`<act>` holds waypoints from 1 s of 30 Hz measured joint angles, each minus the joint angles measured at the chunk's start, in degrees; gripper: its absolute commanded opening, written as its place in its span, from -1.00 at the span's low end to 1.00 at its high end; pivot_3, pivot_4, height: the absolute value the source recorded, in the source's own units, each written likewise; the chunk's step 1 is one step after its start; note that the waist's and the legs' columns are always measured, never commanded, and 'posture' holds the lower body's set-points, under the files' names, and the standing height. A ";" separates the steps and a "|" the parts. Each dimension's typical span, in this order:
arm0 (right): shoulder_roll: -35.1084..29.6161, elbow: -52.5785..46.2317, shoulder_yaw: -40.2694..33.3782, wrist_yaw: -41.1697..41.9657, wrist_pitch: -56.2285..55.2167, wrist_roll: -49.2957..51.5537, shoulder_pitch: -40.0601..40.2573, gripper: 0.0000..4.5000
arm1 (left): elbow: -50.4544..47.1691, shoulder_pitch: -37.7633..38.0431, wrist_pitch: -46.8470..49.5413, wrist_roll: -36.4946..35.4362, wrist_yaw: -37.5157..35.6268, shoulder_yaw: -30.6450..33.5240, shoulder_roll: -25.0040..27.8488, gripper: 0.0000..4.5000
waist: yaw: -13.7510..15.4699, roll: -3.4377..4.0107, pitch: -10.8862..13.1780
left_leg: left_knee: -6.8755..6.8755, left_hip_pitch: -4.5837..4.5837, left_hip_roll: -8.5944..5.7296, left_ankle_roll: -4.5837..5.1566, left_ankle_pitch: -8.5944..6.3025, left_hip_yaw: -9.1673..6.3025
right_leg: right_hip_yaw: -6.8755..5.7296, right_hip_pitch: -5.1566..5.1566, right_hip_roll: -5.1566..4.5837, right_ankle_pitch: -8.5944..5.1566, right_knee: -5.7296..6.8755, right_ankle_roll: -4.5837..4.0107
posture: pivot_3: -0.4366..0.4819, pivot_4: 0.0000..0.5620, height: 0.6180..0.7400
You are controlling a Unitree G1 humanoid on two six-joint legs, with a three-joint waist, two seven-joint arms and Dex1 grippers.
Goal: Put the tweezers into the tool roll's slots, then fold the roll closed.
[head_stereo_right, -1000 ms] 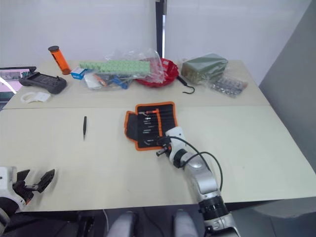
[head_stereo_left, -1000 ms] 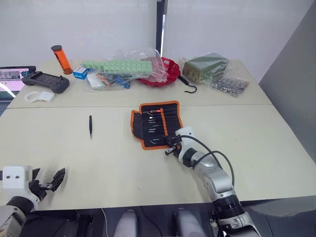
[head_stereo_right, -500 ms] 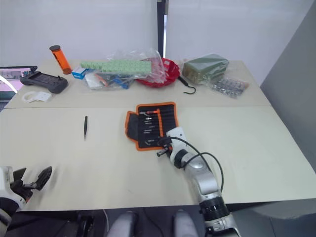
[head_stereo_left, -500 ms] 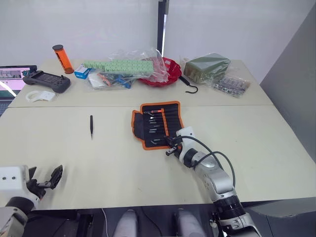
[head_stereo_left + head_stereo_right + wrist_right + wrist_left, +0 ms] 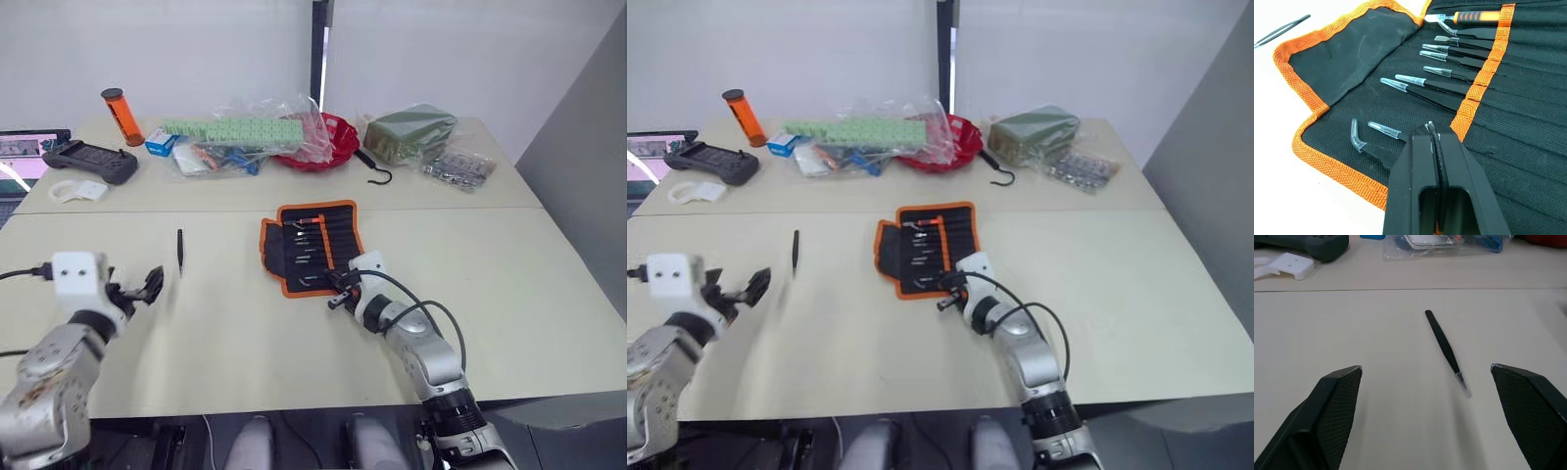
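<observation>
Your left tool [image 5: 1425, 416] is hanging spread wide short of a slim black pointed tweezer [image 5: 1446, 350]: light, stiff, slippery; you're best pinching mid-shaft. Right tool [image 5: 1434, 134], clenched empty, is hovering over the black orange-edged tool roll [image 5: 1400, 83].

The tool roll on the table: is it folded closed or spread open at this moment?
Spread open. The tool roll lies flat with its inner face up, tweezer tips showing from the slots beside the orange strip.

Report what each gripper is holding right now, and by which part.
Nothing is held. The left gripper is open short of the loose tweezers; the right gripper is shut, empty, over the tool roll.
</observation>
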 measured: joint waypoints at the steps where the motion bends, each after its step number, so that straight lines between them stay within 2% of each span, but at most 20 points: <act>1: 0.06 0.03 0.06 0.00 0.06 0.00 -0.10 -1.00 | 0.79 -1.82 0.92 0.20 1.18 -1.37 -0.47 0.99 | -0.05 -0.01 0.00 | 0.00 -0.01 0.01 0.00 0.00 0.00 | 0.00 -0.01 0.01 0.00 0.00 0.00 | -0.05 -0.47 1.00; 6: 0.08 0.03 0.05 0.00 0.14 0.00 -0.20 -1.00 | 6.42 -6.51 1.40 2.02 3.78 -6.19 -2.76 0.99 | -0.12 0.01 0.00 | -0.01 -0.02 -0.02 0.00 0.00 0.00 | 0.01 -0.02 0.00 0.00 -0.01 0.00 | -0.05 -0.47 1.00; 13: 0.03 0.03 -0.06 -0.27 0.75 0.00 -0.69 -1.00 | 16.95 -8.67 -5.91 5.43 5.60 -8.55 -5.77 0.99 | -0.01 0.01 0.00 | 0.02 -0.08 -0.02 0.00 0.00 0.00 | 0.00 -0.05 0.00 0.01 -0.02 0.00 | -0.05 -0.47 1.00; 16: -0.11 0.03 -0.21 -0.37 0.81 0.00 -0.74 -1.00 | 18.71 -9.54 -8.02 5.67 5.46 -9.24 -6.21 0.64 | 0.03 0.01 0.00 | 0.04 -0.12 -0.03 0.00 0.00 0.00 | 0.00 -0.07 -0.02 0.02 -0.02 0.02 | -0.05 -0.47 1.00; 27: 0.30 0.03 -1.04 -0.63 1.19 0.85 -0.75 -1.00 | 23.55 -10.34 -14.41 7.05 5.72 -9.97 -6.92 -0.99 | 0.27 0.02 0.01 | 0.05 -0.13 -0.06 -0.01 0.01 -0.01 | 0.00 -0.07 -0.04 0.03 -0.03 0.04 | -0.05 -0.47 1.00; 30: 0.30 -0.17 -1.01 -0.62 1.77 0.90 -0.76 -1.00 | 25.10 -10.54 -16.37 6.80 5.40 -8.84 -6.21 -0.99 | 0.20 0.02 0.01 | 0.04 -0.14 -0.06 0.00 0.01 -0.01 | 0.00 -0.08 -0.04 0.03 -0.04 0.04 | -0.05 -0.47 1.00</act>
